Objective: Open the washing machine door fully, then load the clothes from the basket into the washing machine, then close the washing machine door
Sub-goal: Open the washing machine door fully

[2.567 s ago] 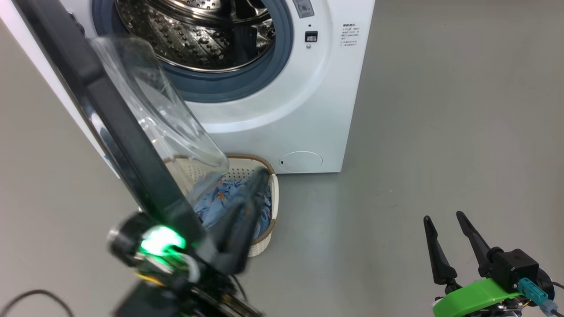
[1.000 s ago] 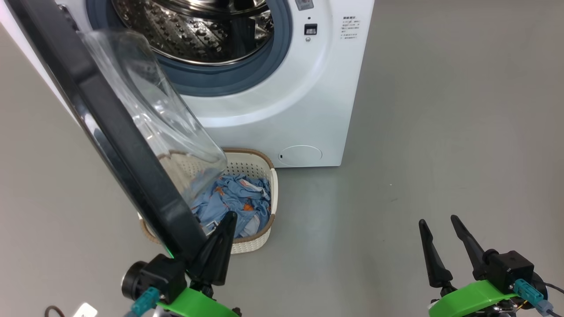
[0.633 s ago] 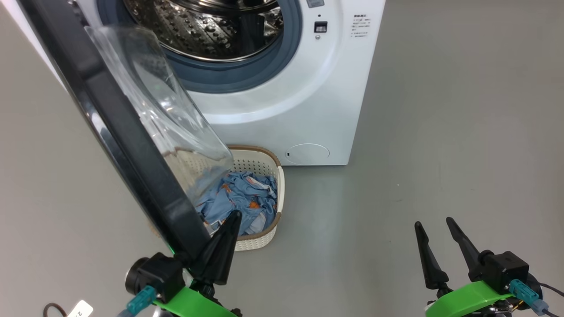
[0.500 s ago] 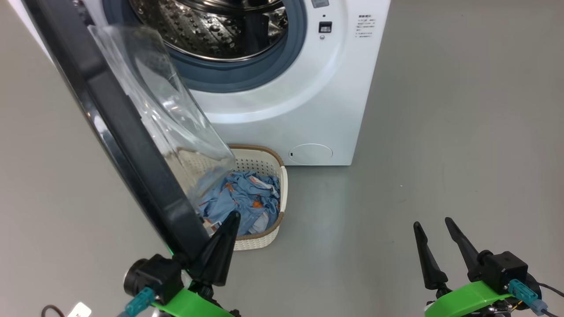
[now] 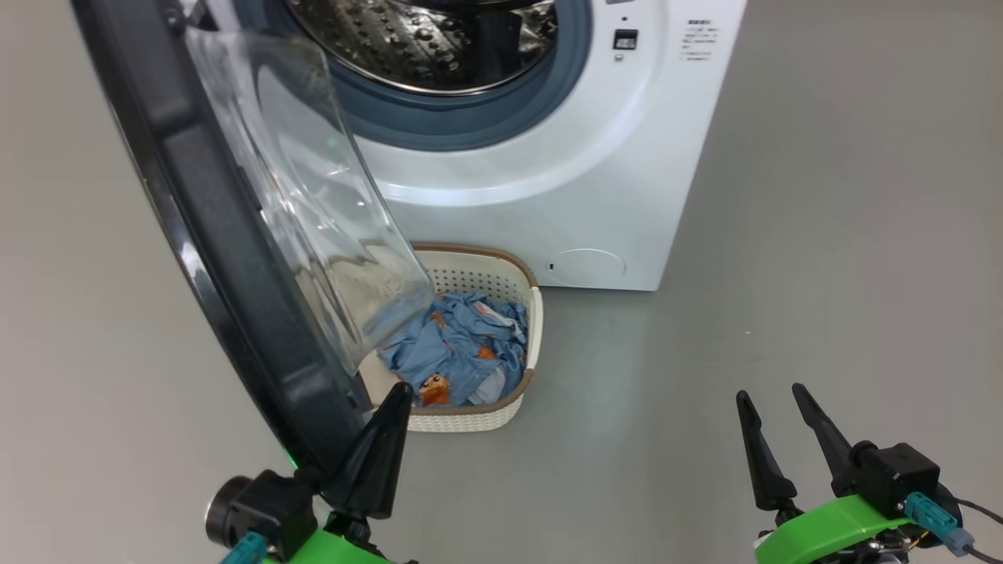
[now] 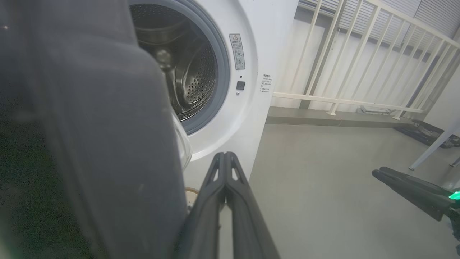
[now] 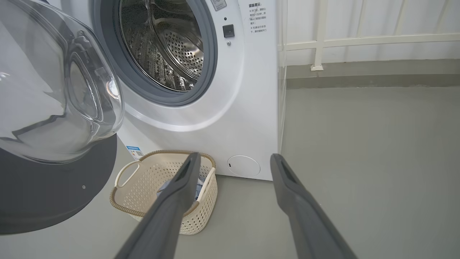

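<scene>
The washer [image 5: 564, 196] stood on the grey floor [image 5: 823, 274] with its steel drum [image 5: 439, 39] exposed and its door [image 5: 227, 258] swung out toward the robot's left. The door's glass bowl [image 5: 313, 196] overhung the left part of the basket [image 5: 470, 419], which sat on the floor just before the washer's lower front with the clothes [image 5: 462, 345] heaped inside. The left claw [image 5: 396, 395] was fully closed on nothing, its tips just beside the door's lower edge (contact not discernible), while the right claw [image 5: 769, 392] hung wide open and empty over bare floor, well apart from the basket.
</scene>
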`<state>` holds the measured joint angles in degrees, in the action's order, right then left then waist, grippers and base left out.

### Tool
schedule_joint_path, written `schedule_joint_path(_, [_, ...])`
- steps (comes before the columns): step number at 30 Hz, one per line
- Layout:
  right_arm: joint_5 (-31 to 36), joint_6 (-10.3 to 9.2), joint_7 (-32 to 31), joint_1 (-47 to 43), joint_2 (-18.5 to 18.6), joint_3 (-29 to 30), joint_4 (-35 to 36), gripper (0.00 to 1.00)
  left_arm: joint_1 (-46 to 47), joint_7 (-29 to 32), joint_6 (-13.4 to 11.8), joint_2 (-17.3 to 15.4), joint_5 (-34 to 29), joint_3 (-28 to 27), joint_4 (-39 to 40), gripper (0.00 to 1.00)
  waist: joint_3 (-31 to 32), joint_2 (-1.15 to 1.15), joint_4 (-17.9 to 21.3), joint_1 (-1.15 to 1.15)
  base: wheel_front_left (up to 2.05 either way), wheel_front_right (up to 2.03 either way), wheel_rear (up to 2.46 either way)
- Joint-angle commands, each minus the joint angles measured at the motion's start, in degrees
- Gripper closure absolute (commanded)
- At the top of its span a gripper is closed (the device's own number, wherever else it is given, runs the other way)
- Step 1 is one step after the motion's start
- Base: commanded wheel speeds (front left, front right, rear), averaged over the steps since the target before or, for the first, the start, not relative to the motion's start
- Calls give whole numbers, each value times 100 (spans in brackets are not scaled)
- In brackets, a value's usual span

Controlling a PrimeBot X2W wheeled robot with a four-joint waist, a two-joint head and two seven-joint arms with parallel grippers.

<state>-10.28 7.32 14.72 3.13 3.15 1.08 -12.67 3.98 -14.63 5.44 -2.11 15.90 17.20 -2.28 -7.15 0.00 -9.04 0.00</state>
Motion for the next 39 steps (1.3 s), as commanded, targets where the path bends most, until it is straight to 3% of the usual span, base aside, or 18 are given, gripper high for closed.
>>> schedule_joint_path(1, [-19, 17, 28, 179, 18, -133, 112, 0, 35, -37, -141, -80, -38, -244, 195, 100, -2, 0, -84, 0, 0, 0, 0])
schedule_joint_path(14, [-50, 17, 28, 180, 18, -150, 71, 0, -114, 108, -531, -79, 7, 36, 456, 100, 7, 0, -451, 0, 0, 0, 0])
schedule_joint_path(39, [-106, 17, 28, 73, 26, -201, 25, 0, -297, 119, -1008, -401, 362, -783, 220, 100, 196, 0, -988, 0, 0, 0, 0])
